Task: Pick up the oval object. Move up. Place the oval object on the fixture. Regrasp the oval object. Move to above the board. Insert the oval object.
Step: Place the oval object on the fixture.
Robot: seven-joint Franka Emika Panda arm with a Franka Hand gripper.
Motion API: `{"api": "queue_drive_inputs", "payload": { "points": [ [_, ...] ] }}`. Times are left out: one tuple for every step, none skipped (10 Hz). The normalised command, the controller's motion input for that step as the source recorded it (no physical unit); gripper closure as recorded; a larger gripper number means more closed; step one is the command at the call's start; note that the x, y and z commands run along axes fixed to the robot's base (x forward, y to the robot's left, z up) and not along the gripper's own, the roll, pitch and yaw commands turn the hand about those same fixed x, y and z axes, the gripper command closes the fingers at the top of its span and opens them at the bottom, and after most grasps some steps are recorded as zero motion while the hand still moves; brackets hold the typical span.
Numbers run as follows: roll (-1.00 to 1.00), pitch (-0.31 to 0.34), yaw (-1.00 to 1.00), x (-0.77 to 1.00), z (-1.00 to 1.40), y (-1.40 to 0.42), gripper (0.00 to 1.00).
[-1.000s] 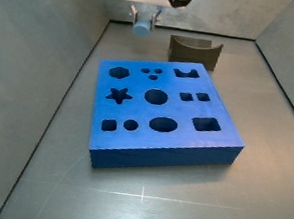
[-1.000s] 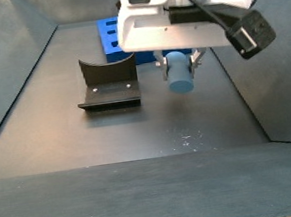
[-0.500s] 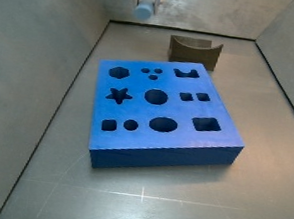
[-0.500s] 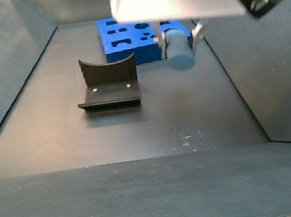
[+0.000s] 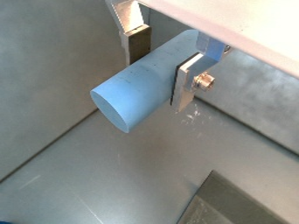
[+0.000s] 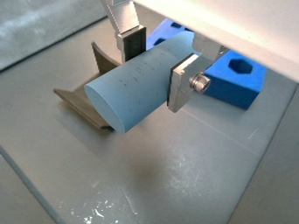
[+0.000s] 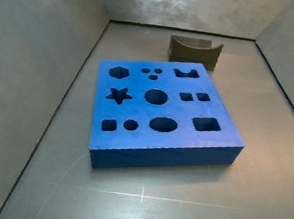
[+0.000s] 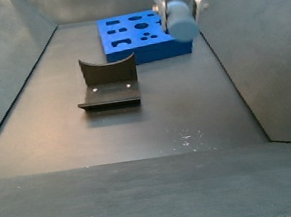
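Gripper (image 6: pixel 149 59) high above the grey floor, silver fingers (image 5: pixel 187 80) clamped on the pale blue oval object (image 5: pixel 142 81), also at the top of a side view (image 8: pixel 178 17). Below, well apart: dark fixture (image 8: pixel 107 82) and blue board (image 7: pixel 163 113) with shaped holes, both resting on the floor
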Motion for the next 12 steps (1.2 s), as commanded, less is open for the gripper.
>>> {"api": "queue_drive_inputs", "payload": {
  "points": [
    [-0.15,0.036,-0.01,0.00,0.28,0.00,1.00],
    [-0.01,-0.342,0.30,1.00,-0.01,-0.34,1.00],
    [0.01,-0.323,0.28,1.00,-0.04,-0.33,1.00],
    [0.04,-0.256,0.23,1.00,-0.04,-0.31,1.00],
    [0.03,-0.134,0.13,1.00,-0.03,-0.28,1.00],
    [0.04,-0.063,0.09,1.00,-0.04,-0.26,1.00],
    [0.04,-0.038,0.07,1.00,-0.04,-0.25,1.00],
    [0.06,-0.005,0.04,1.00,-0.04,-0.22,1.00],
    [0.07,0.005,0.04,1.00,-0.04,-0.21,1.00],
    [0.09,0.026,0.04,1.00,-0.04,-0.18,1.00],
    [0.11,0.039,0.04,1.00,-0.04,-0.17,1.00],
    [0.13,0.057,0.04,1.00,-0.04,-0.15,1.00]
  ]
}}
